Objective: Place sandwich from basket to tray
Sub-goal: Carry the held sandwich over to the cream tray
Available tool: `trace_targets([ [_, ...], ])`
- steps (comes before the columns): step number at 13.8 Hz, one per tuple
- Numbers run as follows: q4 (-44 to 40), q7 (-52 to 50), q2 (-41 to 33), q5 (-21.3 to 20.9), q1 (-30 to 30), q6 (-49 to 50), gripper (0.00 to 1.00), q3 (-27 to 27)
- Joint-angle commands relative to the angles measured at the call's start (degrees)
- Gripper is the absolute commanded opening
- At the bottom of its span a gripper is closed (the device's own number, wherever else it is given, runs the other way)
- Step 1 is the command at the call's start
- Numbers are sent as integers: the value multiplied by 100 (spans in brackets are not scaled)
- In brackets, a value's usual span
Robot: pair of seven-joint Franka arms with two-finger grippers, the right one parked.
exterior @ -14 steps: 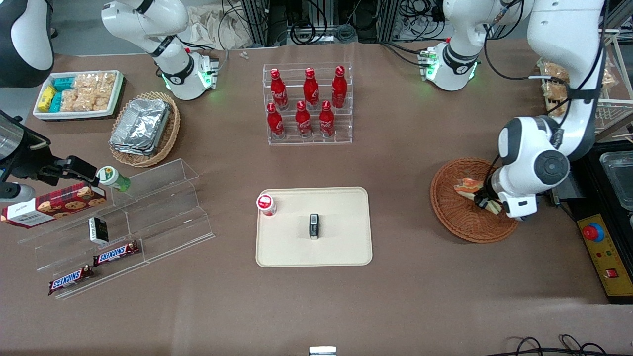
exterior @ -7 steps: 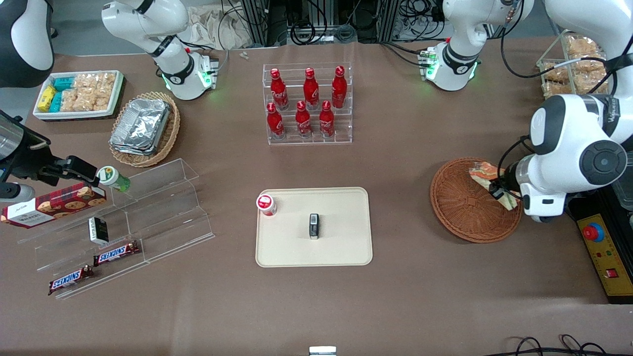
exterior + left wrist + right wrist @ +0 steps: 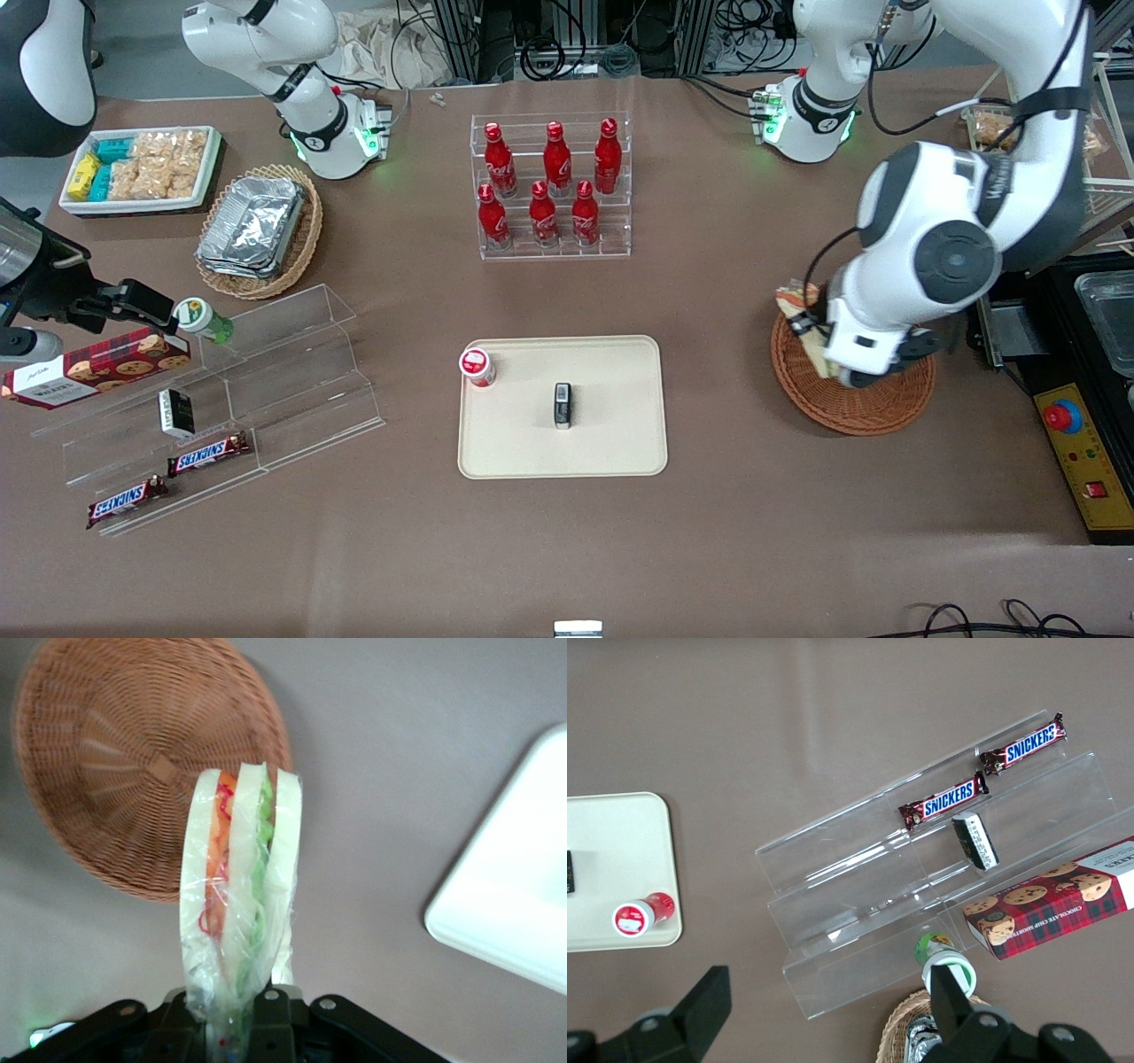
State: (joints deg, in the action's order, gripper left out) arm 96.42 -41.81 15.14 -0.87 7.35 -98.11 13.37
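We take the basket point(image 3: 852, 399) as our reference: a round, shallow dish of reddish-brown woven wicker, its weave radiating from a small square centre visible in the left wrist view point(image 3: 151, 771). We see the gripper point(image 3: 804, 321) raised above the basket's rim on the side facing the tray, with its jaws closed narrowly on the sandwich point(image 3: 795, 299). In the left wrist view the sandwich point(image 3: 237, 904) stands clear of the wicker, held by its lower end between the black fingers point(image 3: 270, 1014). It is a long wedge of three pale, soft bread slices with orange, red and green filling between them, all under a glossy, crinkled clear wrap. The tray point(image 3: 562, 406) lies well apart from the basket, toward the parked arm's end of the table; it is a flat, smooth cream-beige rectangle with rounded corners and a low rim. On it we note a small red-capped cup point(image 3: 477, 366) and a small dark block point(image 3: 563, 404).
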Motion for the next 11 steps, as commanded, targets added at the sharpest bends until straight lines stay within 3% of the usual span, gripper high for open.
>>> trace_targets([
  [1, -317, 452, 366, -54, -6, -224, 0, 446],
  [4, -431, 683, 699, -1, 20, -533, 0, 788],
  [6, -440, 464, 875, -124, 387, -892, 0, 939],
  [11, -668, 94, 1920, -861, 907, -2070, 0, 931],
])
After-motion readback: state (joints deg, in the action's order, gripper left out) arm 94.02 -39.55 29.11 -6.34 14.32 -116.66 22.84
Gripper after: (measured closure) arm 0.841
